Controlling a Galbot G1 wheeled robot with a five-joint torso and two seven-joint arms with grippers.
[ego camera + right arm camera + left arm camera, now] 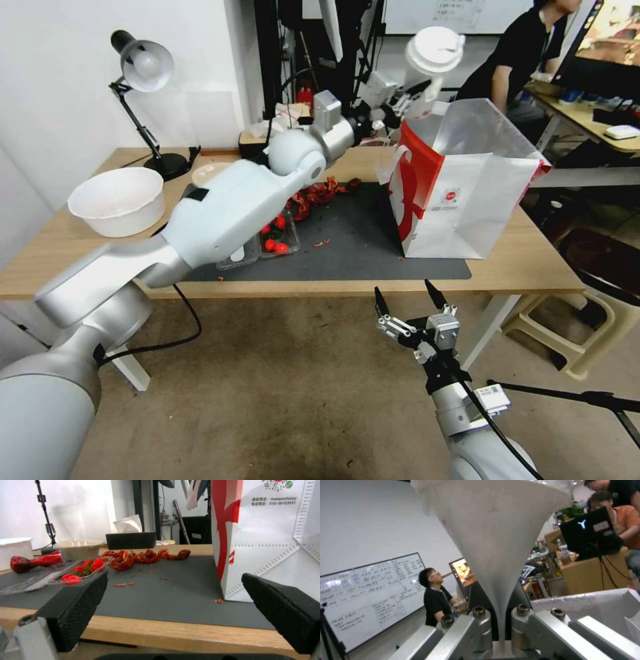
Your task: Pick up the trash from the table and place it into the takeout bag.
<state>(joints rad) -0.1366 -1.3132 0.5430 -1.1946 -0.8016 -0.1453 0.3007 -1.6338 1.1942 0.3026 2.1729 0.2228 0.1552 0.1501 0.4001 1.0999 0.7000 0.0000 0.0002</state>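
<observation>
My left arm reaches across the table (507, 267), and its gripper (405, 101) is shut on a clear cup with a white lid (433, 53), tilted in the air just above the back left rim of the takeout bag (460, 193). In the left wrist view the cup (493, 530) rises from between the fingers (476, 632), with the bag's foil lining (586, 605) beside it. The bag stands open on the dark mat (360, 233). My right gripper (407, 301) is held open just above table height in front of the table's front edge, facing the mat (166, 590) and the bag (266, 542).
Red shell scraps (320, 193), a clear box of red fruit (273, 240), a shallow beige bowl (210, 172) and a large white bowl (120, 200) lie left of the bag. A desk lamp (143, 73) and tissue box (130, 540) stand at the back. A stool (587, 320) is at right.
</observation>
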